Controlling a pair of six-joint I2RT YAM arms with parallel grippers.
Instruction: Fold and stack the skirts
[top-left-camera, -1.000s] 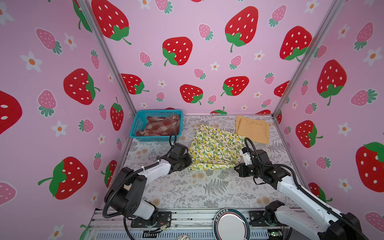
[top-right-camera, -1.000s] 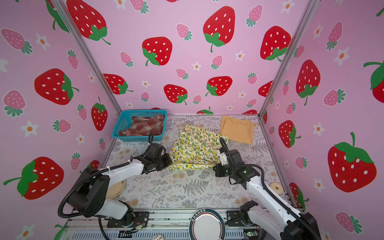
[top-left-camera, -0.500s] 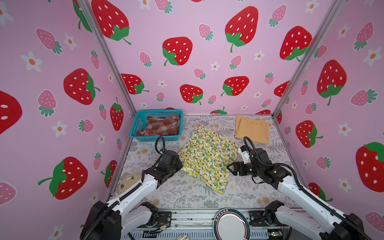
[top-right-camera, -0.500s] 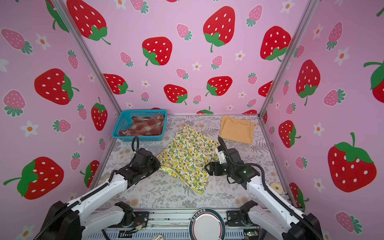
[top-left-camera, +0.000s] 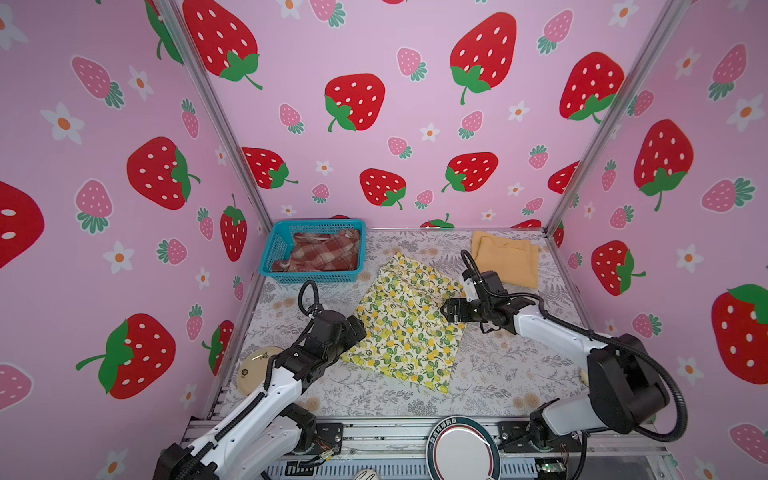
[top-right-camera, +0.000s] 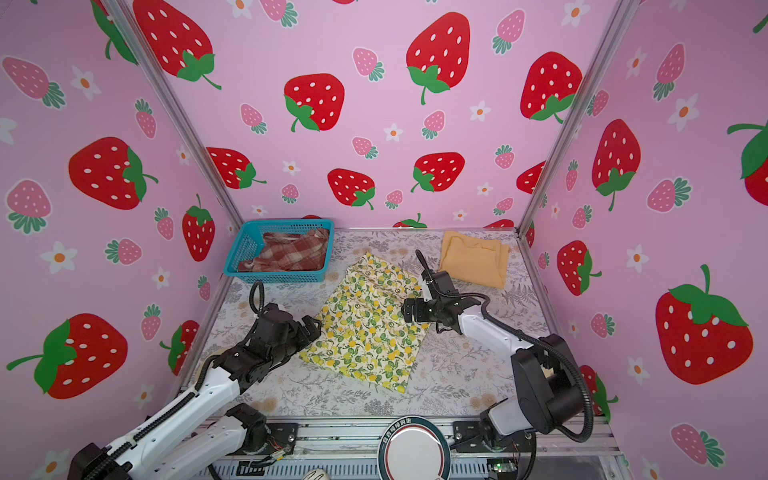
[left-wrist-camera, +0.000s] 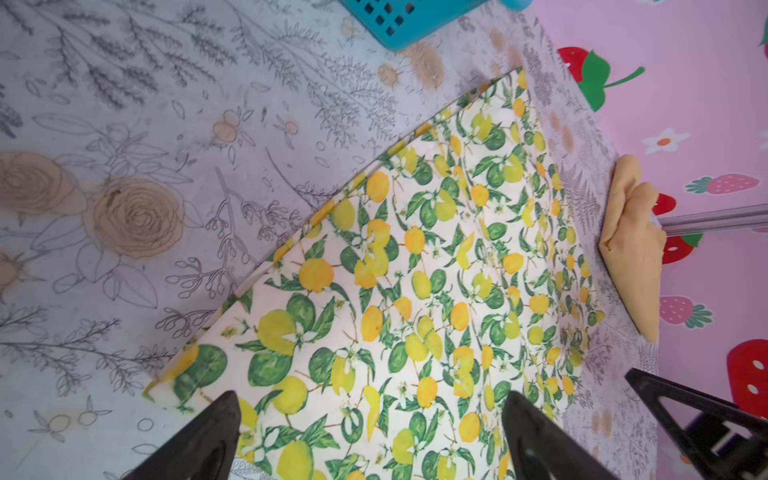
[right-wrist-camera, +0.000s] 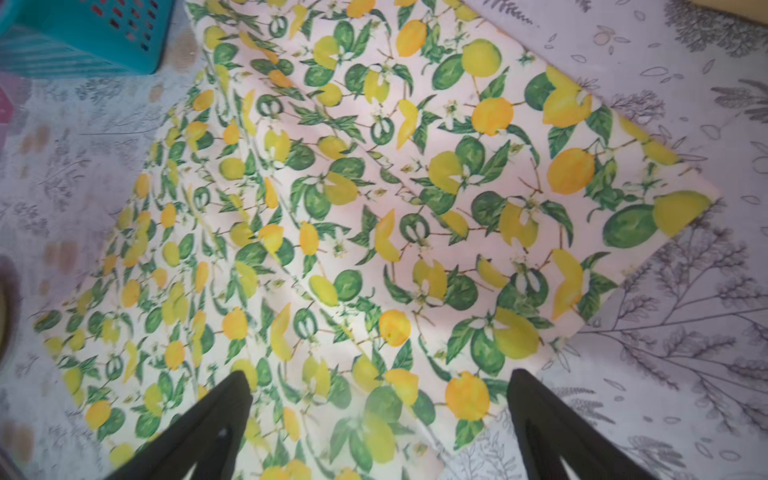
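In both top views the left fingers (top-left-camera: 358, 329) are seen spread wide at the left edge of the lemon-print skirt (top-left-camera: 405, 328), with no cloth pinched between them. The right fingers (top-left-camera: 449, 311) are likewise spread at its right edge; whether either pair touches the cloth cannot be told. The skirt, thin cream cloth printed with lemons and leaves, is laid flat as a slanted four-sided shape in the middle of the counter (top-left-camera: 498, 365), which is covered in a grey botanical print. A teal plastic mesh basket (top-left-camera: 274, 249) is set at the far left corner, and the red-brown and cream plaid skirt (top-left-camera: 324, 254) is crumpled inside it. The mustard-yellow skirt (top-left-camera: 505, 259) is folded into a flat rectangle at the far right corner, apart from the lemon-print one

In the left wrist view the left fingers (left-wrist-camera: 199, 440), black and tapered, are held far apart, with only the lemon-print skirt (left-wrist-camera: 415, 311) lying beneath, near its hemmed corner. The basket's perforated wall (left-wrist-camera: 399, 16) and the mustard-yellow skirt (left-wrist-camera: 631, 249) are seen beyond, and the right fingers (left-wrist-camera: 644, 382) enter at one side

In the right wrist view the right fingers (right-wrist-camera: 199, 436) are equally wide apart and empty over an edge of the smooth, faintly creased skirt (right-wrist-camera: 332, 228), with a corner of the basket (right-wrist-camera: 83, 37) beyond
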